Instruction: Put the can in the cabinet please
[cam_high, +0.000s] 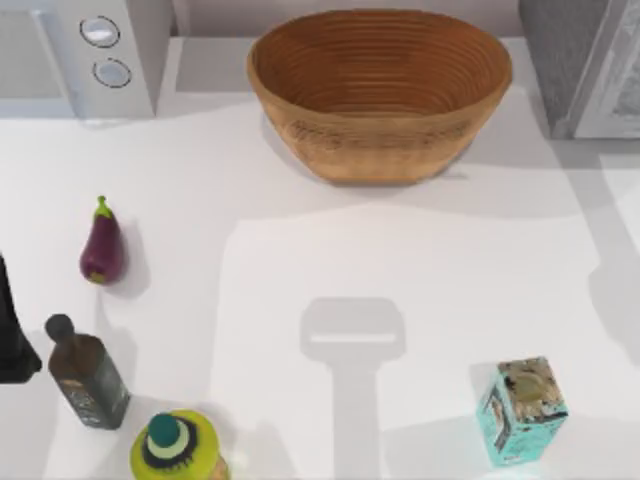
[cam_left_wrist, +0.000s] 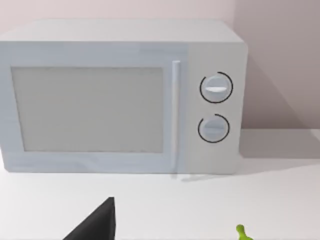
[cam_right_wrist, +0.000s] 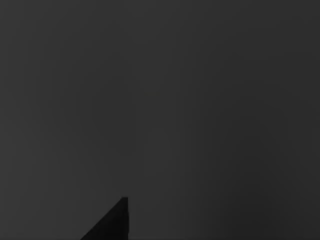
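The can is out of view. The cabinet stands at the table's far right corner, grey with a dark speckled top and a paler door panel. My left arm sits parked at the table's left edge, beside the eggplant. A dark part of my left gripper shows in the left wrist view, facing the white microwave. The right wrist view is dark.
A large woven basket stands at the back centre, with the white microwave at the back left. An eggplant, a dark bottle and a yellow-green bottle crowd the front left. A teal carton sits front right.
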